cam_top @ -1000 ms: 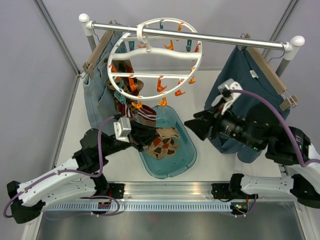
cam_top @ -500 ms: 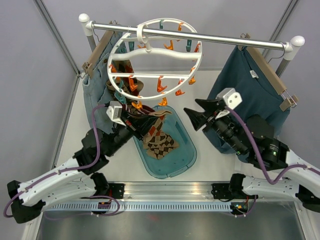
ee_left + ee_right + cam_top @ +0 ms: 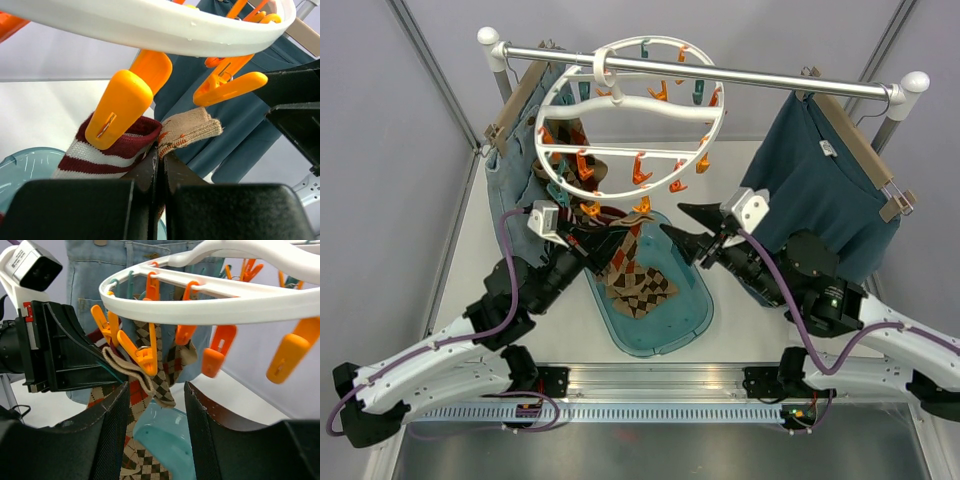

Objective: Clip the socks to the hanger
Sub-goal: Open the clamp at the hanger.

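Note:
The white ring hanger (image 3: 630, 115) hangs from the rail, with orange and teal clothespins. Several argyle socks (image 3: 565, 195) hang clipped at its left side. My left gripper (image 3: 610, 240) is shut on the tan cuff of an argyle sock (image 3: 625, 262), held just under the ring's front clips. In the left wrist view the cuff (image 3: 190, 131) sticks out above the closed gripper (image 3: 159, 157), beside an orange clothespin (image 3: 122, 107) and a red-striped cuff (image 3: 115, 152). My right gripper (image 3: 678, 222) is open, its gripper (image 3: 155, 390) to the right of an orange clothespin (image 3: 142, 357) and the held cuff (image 3: 127, 369).
A teal basin (image 3: 690, 310) below the hanger holds more socks (image 3: 640, 290). Blue-grey jeans (image 3: 515, 190) hang at the left of the rail (image 3: 770, 80) and teal trousers (image 3: 820, 190) at the right, both on wooden hangers.
My left gripper has moved the sock toward the ring's front clips. My right arm has swung left and forward, bringing its open gripper close to the hanger.

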Tool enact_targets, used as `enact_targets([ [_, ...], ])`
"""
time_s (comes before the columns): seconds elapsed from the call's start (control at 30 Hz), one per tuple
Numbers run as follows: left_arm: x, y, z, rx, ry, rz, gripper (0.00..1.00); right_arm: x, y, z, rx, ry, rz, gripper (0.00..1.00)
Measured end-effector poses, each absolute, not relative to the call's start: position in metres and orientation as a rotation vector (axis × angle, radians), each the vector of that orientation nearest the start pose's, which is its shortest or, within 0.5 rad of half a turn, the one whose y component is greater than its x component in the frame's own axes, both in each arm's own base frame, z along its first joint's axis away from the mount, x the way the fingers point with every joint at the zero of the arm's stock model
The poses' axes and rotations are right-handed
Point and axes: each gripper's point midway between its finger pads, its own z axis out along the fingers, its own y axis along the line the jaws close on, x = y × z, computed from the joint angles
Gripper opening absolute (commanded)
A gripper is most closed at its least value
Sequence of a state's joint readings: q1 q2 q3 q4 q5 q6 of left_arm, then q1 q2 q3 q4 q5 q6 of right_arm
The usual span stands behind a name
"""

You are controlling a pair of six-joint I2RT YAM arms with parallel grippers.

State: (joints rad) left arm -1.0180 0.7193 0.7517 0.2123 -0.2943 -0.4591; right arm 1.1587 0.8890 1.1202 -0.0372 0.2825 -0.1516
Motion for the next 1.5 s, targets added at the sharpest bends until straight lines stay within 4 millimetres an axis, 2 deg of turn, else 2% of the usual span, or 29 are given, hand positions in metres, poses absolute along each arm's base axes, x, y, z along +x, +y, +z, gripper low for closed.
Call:
enact_targets([
  [0.2, 0.195, -0.247, 0.379, 0.112, 1.413, -1.038, 0.02, 0.182, 0.296, 0.429, -0.716, 1.249, 0.654, 0.54],
  [0.37, 0.195, -0.247, 0.376, 0.113, 1.425, -1.031, 0.02, 0.185, 0.305, 0.425, -0.737, 1.243, 0.642, 0.58],
  [0.7, 0.196, -0.248, 0.366, 0.122, 1.462, -1.016, 0.02, 0.190, 0.312, 0.434, -0.728, 1.200, 0.625, 0.61],
  [1.1, 0.196, -0.249, 0.366, 0.123, 1.464, -1.015, 0.02, 0.196, 0.324, 0.446, -0.717, 1.172, 0.623, 0.60],
  [1.3, 0.196, -0.249, 0.366, 0.123, 1.465, -1.015, 0.02, 0.198, 0.328, 0.453, -0.709, 1.159, 0.625, 0.49],
  [1.5, 0.196, -0.249, 0.367, 0.123, 1.463, -1.016, 0.02, 0.199, 0.330, 0.459, -0.705, 1.153, 0.625, 0.25],
])
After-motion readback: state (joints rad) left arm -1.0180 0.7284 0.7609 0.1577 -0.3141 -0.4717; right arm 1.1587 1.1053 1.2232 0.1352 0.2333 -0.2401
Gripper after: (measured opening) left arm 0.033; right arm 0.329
